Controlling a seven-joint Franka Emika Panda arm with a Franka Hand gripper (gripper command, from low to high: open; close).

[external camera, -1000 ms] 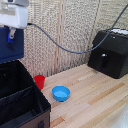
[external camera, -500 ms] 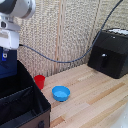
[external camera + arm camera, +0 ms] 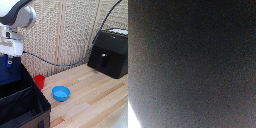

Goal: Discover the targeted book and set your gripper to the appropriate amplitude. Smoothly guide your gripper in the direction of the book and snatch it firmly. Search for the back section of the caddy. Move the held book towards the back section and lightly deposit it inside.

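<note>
A: The arm is hanging over the caddy (image 3: 22, 107) at the exterior view's left; the hand (image 3: 9, 62) is sitting low on its white block, one blue-tipped finger showing against the book (image 3: 8, 75).

B: And the book itself?

A: It is showing as a dark blue slab right under the hand, standing behind the caddy's rear wall; whether it is resting inside the back compartment or hanging above it, I cannot tell; the hand is gripping its top edge.

B: Anything crowding the spot?

A: A red cup (image 3: 39, 81) is standing just beside the caddy's far corner on the wooden surface (image 3: 95, 100); a blue bowl (image 3: 61, 93) is lying near it, toward the exterior view's right; a black machine (image 3: 109, 53) is sitting well apart at the right; a blue cable (image 3: 50, 61) is trailing along the woven wall behind.

B: The wrist view?

A: It is giving only a dark blur with a pale corner; nothing is readable there.
</note>
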